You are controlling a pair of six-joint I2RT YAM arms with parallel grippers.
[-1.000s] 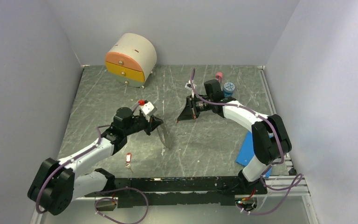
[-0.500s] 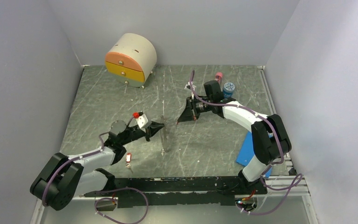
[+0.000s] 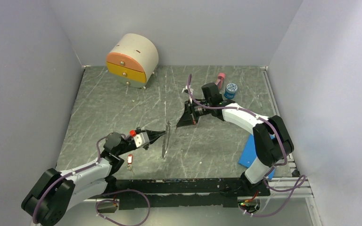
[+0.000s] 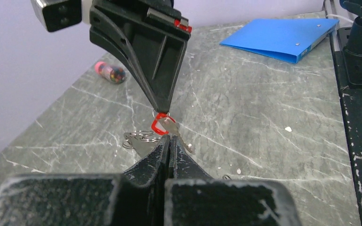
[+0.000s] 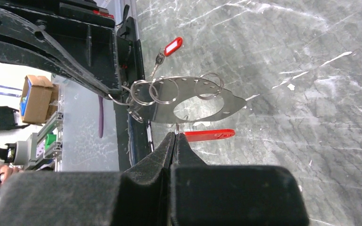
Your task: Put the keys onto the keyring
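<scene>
The keyring (image 3: 165,141) is a flat oval metal plate with a large opening and several small split rings. It stands on edge at mid-table. My left gripper (image 3: 163,133) is shut on one end of it; the right wrist view shows the plate (image 5: 188,101) broadside. My right gripper (image 3: 177,125) is shut on a key whose red tag (image 5: 209,134) hangs just under the plate. The left wrist view shows that key (image 4: 161,123) right beyond my left fingertips (image 4: 168,140). Another red-tagged key (image 3: 130,160) lies flat near the front edge.
A cream drawer box (image 3: 132,59) with orange and yellow drawers stands at the back left. A pink bottle (image 3: 221,76) and a blue-lidded jar (image 3: 231,88) are at the back right. A blue folder (image 3: 248,149) lies by the right arm's base.
My left arm has drawn back toward the near edge and risen slightly, carrying the keyring. My right gripper has followed slightly left and nearer with its key.
</scene>
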